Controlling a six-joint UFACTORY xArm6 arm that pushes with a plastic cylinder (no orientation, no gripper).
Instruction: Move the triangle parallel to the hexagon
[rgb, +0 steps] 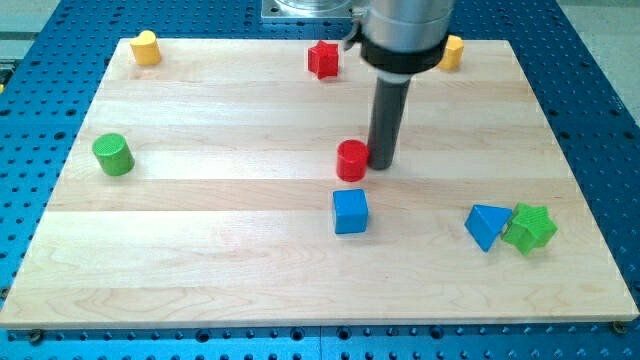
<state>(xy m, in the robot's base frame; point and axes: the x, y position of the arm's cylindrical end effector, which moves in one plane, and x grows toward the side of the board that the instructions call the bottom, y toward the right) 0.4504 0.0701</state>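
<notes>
My tip (384, 165) rests on the wooden board (200, 280), touching or almost touching the red cylinder (352, 160), on this cylinder's right side in the view. There is no claw on this arm, only the straight dark rod, so nothing can be apart, together or clamped. I take the red cylinder as landmark. The blue cube (350, 211) lies just below it. The blue triangle (487, 226), which is the task's thing, lies well to the right of it and lower, and it touches the green star (529, 227) on its own right side. The red star (323, 59) is above the cylinder, near the board's top edge. The yellow hexagon (452, 52) (partly hidden behind the arm, so its shape is my guess) is above and to the right. The yellow block (146, 48) and the green cylinder (113, 154) are far to the left. I judge the task hardly begun: my tip is well apart from the triangle, and the whole push is left.
</notes>
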